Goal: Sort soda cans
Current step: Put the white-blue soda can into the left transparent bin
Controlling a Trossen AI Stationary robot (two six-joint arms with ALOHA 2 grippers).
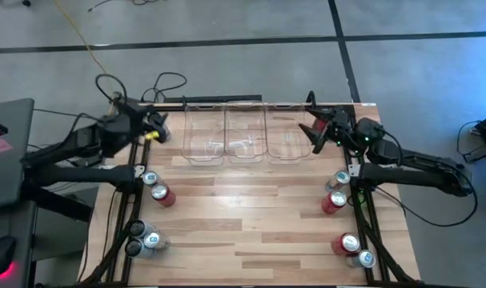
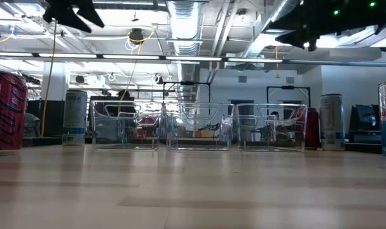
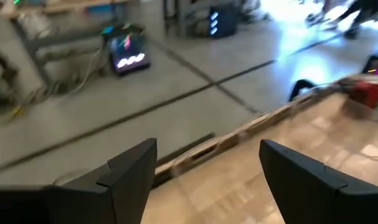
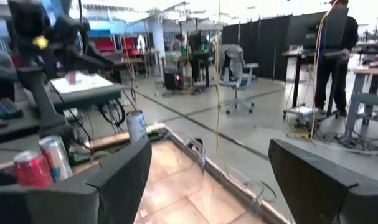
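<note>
High view | left gripper [image 1: 157,128]: fingers spread, empty, beside far-left clear plastic bins [image 1: 244,132] | right gripper [image 1: 315,132]: fingers spread, empty, over rightmost bin | red and silver soda cans [image 1: 333,202]: standing along both table edges, none binned

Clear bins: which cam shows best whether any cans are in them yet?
High view: it looks straight down into the three clear bins at the table's far edge, and no can shows inside. Low view shows their walls side-on, cluttered by the room behind. Right wrist view catches only bin rims; left wrist view shows none clearly.
</note>
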